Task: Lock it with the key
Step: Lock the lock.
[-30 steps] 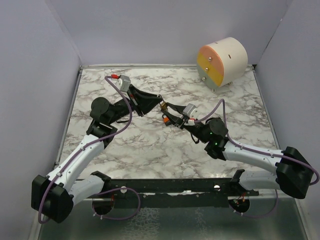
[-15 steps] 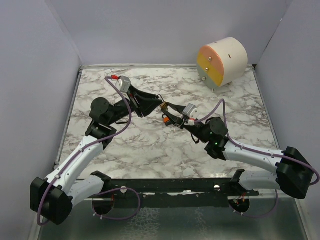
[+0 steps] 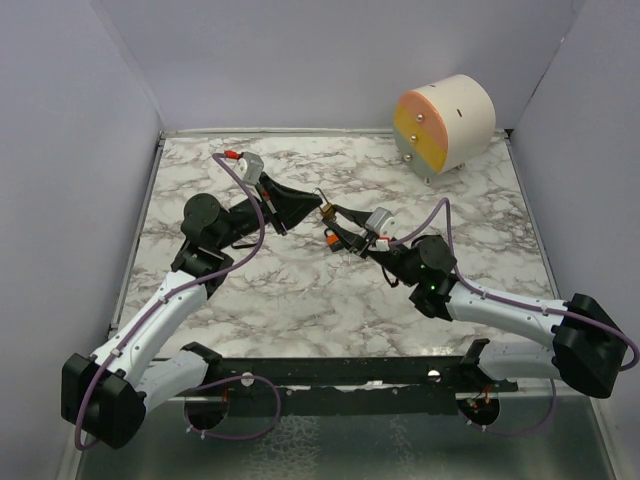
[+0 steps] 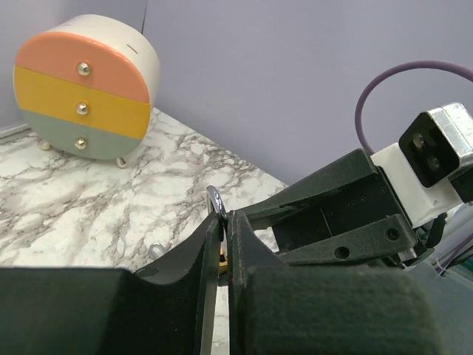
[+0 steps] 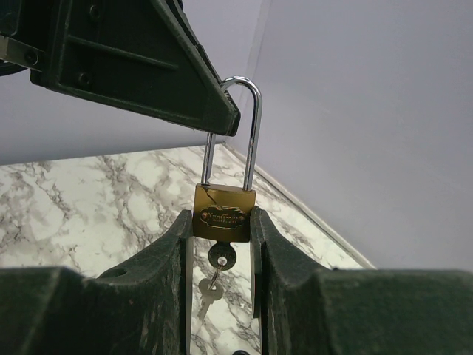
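We saw the brass padlock (image 5: 224, 212), key (image 5: 222, 256) in its underside, clamped by the right gripper (image 5: 222, 225). The left gripper (image 4: 224, 220), nearly closed, pinched its long silver shackle (image 5: 253, 126).

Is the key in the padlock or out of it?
In: the key sits in the keyhole on the underside of the brass padlock.

Above the middle of the surface (image 3: 300, 290), the padlock (image 5: 225, 213) sat upright between the right claw's (image 5: 222, 229) fingers (key (image 5: 221, 257) beneath it), with the left claw (image 4: 224, 220) at its top, leftward. A drawer unit (image 3: 445, 125) stood at the far right corner, well apart.
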Tool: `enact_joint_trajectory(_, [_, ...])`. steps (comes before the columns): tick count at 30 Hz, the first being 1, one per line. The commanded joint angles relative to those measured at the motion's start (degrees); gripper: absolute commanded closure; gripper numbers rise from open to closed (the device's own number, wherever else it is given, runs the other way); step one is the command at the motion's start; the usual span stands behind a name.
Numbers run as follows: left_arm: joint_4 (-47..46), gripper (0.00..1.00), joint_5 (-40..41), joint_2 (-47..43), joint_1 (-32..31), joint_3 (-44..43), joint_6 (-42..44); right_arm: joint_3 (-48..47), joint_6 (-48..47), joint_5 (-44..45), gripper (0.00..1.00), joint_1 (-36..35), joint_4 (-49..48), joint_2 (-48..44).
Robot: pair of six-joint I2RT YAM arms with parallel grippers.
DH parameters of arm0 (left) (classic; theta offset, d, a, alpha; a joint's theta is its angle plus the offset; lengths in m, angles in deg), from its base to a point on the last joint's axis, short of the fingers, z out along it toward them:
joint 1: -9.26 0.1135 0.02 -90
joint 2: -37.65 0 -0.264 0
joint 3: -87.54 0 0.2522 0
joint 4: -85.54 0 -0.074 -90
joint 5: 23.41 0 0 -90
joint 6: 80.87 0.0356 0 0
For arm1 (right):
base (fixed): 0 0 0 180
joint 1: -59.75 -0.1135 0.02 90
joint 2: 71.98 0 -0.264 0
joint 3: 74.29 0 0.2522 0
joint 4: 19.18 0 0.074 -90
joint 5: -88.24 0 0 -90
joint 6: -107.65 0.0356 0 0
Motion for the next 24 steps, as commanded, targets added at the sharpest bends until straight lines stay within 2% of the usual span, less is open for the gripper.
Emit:
enact_joint_trajectory(1, [0.0, 0.95, 0.4, 0.2, -0.1, 0.1, 1.0, -0.5, -0.1, 1.5, 0.99, -0.4, -2.2, -0.8])
enact_joint_trajectory(3, [0.1, 1.0, 0.4, 0.2, -0.1, 0.1, 0.7, -0.6, -0.1, 1.7, 0.99, -0.3, -2.3, -0.8])
enact_joint_trajectory(24, [0.8, 1.0, 0.6, 1.3, -0.2, 1.2, 1.3, -2.6, 2.1, -1.0, 0.99, -0.4, -2.4, -3.1])
